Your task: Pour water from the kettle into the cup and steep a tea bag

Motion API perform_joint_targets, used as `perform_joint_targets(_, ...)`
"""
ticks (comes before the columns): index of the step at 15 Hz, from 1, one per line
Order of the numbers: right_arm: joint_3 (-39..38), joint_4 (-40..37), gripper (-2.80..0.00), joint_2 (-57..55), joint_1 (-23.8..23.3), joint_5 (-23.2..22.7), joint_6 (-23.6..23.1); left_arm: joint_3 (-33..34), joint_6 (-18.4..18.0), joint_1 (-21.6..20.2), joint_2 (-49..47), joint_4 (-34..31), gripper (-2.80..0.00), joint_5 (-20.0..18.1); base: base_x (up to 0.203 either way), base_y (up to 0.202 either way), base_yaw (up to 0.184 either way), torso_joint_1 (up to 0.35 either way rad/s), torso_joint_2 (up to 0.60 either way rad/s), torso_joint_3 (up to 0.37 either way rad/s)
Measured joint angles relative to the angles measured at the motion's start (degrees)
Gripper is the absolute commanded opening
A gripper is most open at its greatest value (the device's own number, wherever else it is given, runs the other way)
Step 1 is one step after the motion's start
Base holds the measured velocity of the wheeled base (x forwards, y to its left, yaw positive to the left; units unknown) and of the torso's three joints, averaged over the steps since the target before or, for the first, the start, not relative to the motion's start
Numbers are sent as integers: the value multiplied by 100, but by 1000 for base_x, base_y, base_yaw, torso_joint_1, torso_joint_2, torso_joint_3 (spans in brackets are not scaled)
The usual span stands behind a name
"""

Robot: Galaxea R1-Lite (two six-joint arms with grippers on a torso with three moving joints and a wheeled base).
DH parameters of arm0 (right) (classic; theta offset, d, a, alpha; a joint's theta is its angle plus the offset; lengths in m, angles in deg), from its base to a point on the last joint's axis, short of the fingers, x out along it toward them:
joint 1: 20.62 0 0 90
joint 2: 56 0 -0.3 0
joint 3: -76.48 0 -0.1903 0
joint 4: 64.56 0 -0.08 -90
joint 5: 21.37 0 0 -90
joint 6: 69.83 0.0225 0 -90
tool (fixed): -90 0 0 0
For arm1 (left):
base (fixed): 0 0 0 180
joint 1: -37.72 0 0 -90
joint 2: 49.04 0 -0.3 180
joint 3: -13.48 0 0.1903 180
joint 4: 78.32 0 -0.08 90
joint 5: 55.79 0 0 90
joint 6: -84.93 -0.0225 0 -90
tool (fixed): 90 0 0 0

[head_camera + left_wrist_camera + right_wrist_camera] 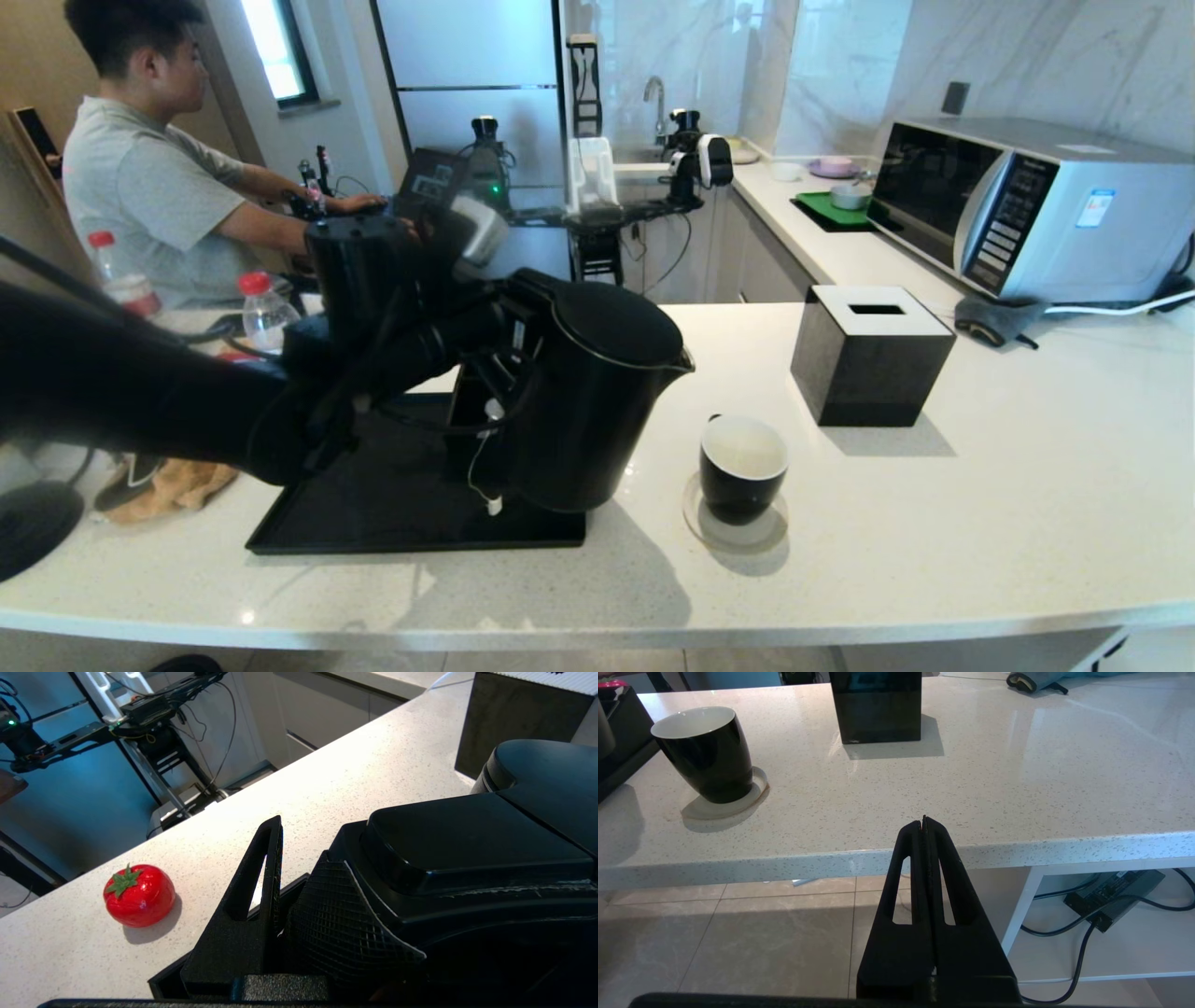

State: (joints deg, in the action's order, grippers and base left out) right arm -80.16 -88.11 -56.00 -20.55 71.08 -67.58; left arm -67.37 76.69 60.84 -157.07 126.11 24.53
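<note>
Head view: kettle (597,392) left of centre, lifted and tipped slightly, its base hanging over the right edge of a black tray (392,504), spout aimed right toward the cup (742,467), which sits on a pale coaster (738,532) on the counter (980,504). Left gripper (490,373) is at the handle side, clenched on the kettle's handle; arm enters from the left of frame. A white string with a small tag (492,504) dangles by the kettle; the tea bag itself I cannot make out. Black tissue box (868,355) sits upper right of the cup. Judgement: kettle is rigid and likely heavy if full, weight shifting as it tips, so the handle is the only sound hold; the glossy cup looks light, breakable and easy to nudge off its coaster. Left wrist view: one ridged finger (261,891) stands free, the other pressed against the kettle's handle top (467,858); a red toy tomato (139,895) lies on the counter at lower left, unseen from the head. Right wrist view: right gripper (925,826) with jaws pressed together, empty, parked below the counter edge over the floor; the cup (703,753), upper left, shows a white inside whose bottom is hidden.
</note>
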Motion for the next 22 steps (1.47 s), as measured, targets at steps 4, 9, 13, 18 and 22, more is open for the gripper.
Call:
perform_joint_targets(4,0,0,-280,0,0,2,2,0,-5,-6,132,-73,-280,242,0,0,0,0,0,0)
perform_joint_targets(9,0,0,-280,0,-2,0,0,-2,-196,0,306,-433,-280,266,0,0,0,0,0,0)
perform_joint_targets(13,0,0,-280,0,0,0,2,-84,-373,61,365,-695,-280,272,0,0,0,0,0,0)
perform_joint_targets(18,0,0,-280,0,0,0,0,-371,-503,240,371,-1105,-280,362,0,0,0,0,0,0)
perform_joint_targets(22,0,0,-280,0,0,2,0,-468,-587,405,365,-1239,-280,525,0,0,0,0,0,0)
